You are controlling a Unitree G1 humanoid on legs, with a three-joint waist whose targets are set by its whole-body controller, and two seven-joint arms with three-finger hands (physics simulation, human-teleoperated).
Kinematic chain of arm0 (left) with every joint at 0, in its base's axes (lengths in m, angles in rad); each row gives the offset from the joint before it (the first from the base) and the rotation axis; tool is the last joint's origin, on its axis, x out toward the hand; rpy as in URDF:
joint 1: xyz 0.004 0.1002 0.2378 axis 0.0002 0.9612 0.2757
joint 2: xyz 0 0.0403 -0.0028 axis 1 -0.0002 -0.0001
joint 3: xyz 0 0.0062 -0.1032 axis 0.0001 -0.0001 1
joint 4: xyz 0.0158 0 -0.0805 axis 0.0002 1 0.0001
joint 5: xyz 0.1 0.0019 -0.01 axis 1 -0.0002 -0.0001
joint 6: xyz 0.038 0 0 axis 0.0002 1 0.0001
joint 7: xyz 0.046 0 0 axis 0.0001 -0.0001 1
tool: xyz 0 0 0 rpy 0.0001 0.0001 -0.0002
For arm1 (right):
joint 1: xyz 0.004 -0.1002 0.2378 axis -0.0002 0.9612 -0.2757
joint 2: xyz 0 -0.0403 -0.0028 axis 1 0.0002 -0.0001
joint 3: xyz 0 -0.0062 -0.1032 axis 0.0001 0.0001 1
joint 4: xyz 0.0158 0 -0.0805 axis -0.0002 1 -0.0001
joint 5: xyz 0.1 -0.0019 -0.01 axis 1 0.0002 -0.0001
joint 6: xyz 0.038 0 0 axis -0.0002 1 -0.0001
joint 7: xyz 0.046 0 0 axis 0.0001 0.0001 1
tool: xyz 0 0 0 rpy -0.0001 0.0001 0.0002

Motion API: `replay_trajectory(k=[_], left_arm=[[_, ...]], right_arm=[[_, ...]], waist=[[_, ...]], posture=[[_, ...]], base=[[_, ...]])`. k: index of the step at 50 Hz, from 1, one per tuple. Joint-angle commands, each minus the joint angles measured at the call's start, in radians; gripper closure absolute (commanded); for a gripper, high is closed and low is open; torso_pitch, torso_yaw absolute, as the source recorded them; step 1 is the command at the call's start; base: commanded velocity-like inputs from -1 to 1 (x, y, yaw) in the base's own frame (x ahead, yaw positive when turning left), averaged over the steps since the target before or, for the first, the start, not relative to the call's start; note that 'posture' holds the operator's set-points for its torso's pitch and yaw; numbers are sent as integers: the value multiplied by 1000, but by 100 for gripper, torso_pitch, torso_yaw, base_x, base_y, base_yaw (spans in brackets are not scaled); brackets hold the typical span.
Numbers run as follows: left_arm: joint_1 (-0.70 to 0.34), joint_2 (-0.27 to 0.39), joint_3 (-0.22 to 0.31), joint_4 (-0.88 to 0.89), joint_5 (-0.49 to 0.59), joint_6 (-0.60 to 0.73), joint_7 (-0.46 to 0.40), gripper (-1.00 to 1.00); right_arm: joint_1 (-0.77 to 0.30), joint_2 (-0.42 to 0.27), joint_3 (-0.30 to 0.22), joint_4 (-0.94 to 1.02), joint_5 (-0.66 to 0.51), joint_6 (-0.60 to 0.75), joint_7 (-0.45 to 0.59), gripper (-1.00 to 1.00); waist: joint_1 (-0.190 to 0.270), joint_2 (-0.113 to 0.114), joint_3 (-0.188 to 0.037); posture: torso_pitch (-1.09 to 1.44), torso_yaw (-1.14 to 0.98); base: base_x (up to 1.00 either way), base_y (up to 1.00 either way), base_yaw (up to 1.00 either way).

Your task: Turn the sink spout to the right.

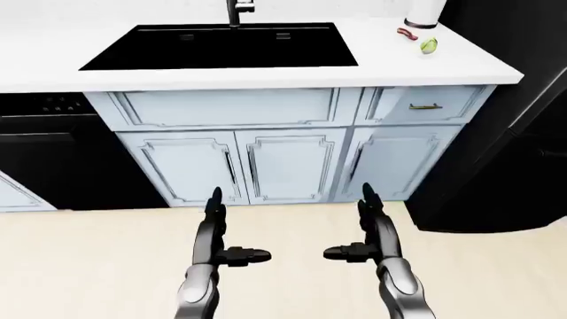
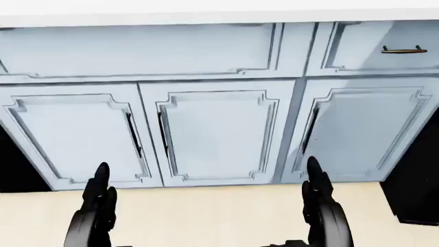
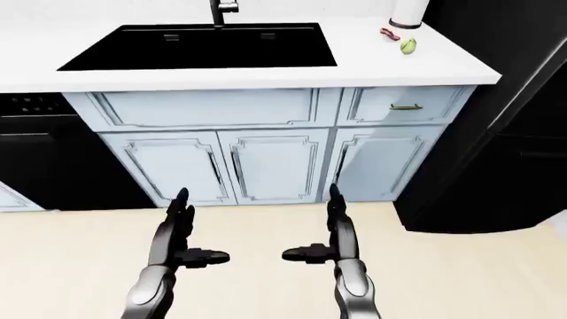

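Note:
The base of the sink spout (image 1: 236, 11) stands at the top edge of the left-eye view, behind the black sink (image 1: 221, 46) set in a white counter (image 1: 460, 63). Its upper part is cut off by the frame. My left hand (image 1: 228, 232) and right hand (image 1: 356, 229) are both open and empty, held low over the floor, well short of the counter. Both also show in the right-eye view, the left hand (image 3: 188, 232) and the right hand (image 3: 321, 229).
Pale blue cabinet doors (image 1: 266, 163) and a drawer with a brass handle (image 1: 425, 106) sit under the counter. A black appliance (image 1: 40, 156) is at the left, a tall black one (image 1: 514, 133) at the right. A green fruit (image 1: 429, 45) and a white cylinder (image 1: 423, 13) sit on the counter's right.

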Motion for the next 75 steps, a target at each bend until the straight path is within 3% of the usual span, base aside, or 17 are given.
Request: replay_trajectory(k=[1, 3, 5, 7, 20, 22, 25, 28, 29, 31, 32, 34, 42, 54, 61, 69, 75], left_arm=[[-25, 3, 9, -102, -29, -41, -14, -100], [-15, 3, 7, -125, -34, -22, -19, -100], [-17, 3, 7, -115, -30, -30, -17, -100], [-20, 4, 9, -110, -28, -36, -15, -100], [-34, 7, 16, -82, -13, -79, 9, -100], [-34, 7, 16, -87, -14, -77, 9, -100], [-31, 6, 14, -87, -12, -81, 10, -100], [-24, 6, 13, -104, -13, -73, 10, -100], [-27, 5, 14, -98, -12, -76, 11, -100], [-26, 5, 13, -97, -11, -79, 11, -100], [-24, 5, 13, -102, -11, -78, 11, -100], [-22, 6, 15, -111, -13, -71, 11, -100], [-27, 7, 18, -105, -12, -69, 13, -100], [-92, 13, 48, -95, -78, 80, 41, -100], [-440, 94, 125, 52, -133, 125, 224, -100], [-821, 211, 133, 424, -190, 166, 245, -100], [-1043, 273, 133, 675, -191, 134, 256, -100]], right_arm=[[-22, -1, 0, -96, -6, -39, -14, -100], [-6, -2, 2, -123, -12, -35, -16, -100], [12, 0, 0, -160, -9, -26, -18, -100], [25, 3, 1, -183, -8, -19, -21, -100], [52, 7, 5, -217, -14, -18, -33, -100], [62, 7, 7, -235, -19, -13, -33, -100], [70, 8, 6, -247, -20, -11, -33, -100], [71, 11, 11, -259, -9, -31, -22, -100], [73, 10, 12, -273, -15, -9, -26, -100], [76, 10, 10, -273, -11, -16, -24, -100], [74, 10, 10, -271, -11, -19, -25, -100], [73, 11, 11, -273, -12, -17, -27, -100], [71, 11, 10, -282, -6, -8, -26, -100], [52, 11, -3, -293, 26, 57, -44, -100], [-21, -50, -107, -477, 70, 308, -31, -100], [-222, -201, -325, -675, 132, 748, 35, -100], [-432, -356, -395, -588, 226, 924, 42, -100]], waist=[[-2, -8, -1], [8, -1, -63], [8, -7, -16], [10, -8, -69], [6, -5, -99], [2, -65, -61], [-5, -73, -65], [-10, -59, -44], [-19, -36, -50], [-31, 39, -40], [-29, 101, -51], [-15, 52, -35], [17, -59, -58], [10, -7, -87], [12, -9, -101], [16, -17, -105], [11, -23, -98]], posture=[[0, 0], [0, 0], [0, 0], [0, 0], [0, 0], [0, 0], [0, 0], [0, 0], [0, 0], [0, 0], [0, 0], [0, 0], [0, 0], [0, 0], [0, 0], [0, 0], [0, 0]], base=[[0, 0, 0], [0, 0, 0], [0, 0, 0], [0, 0, 0], [0, 5, 0], [0, 100, 0], [0, 100, 0], [0, 81, 0], [0, 0, 0], [0, 0, 0], [0, 0, 0], [0, 0, 0], [0, 0, 0], [0, 0, 0], [0, 0, 0], [0, 0, 0], [0, 0, 0]])
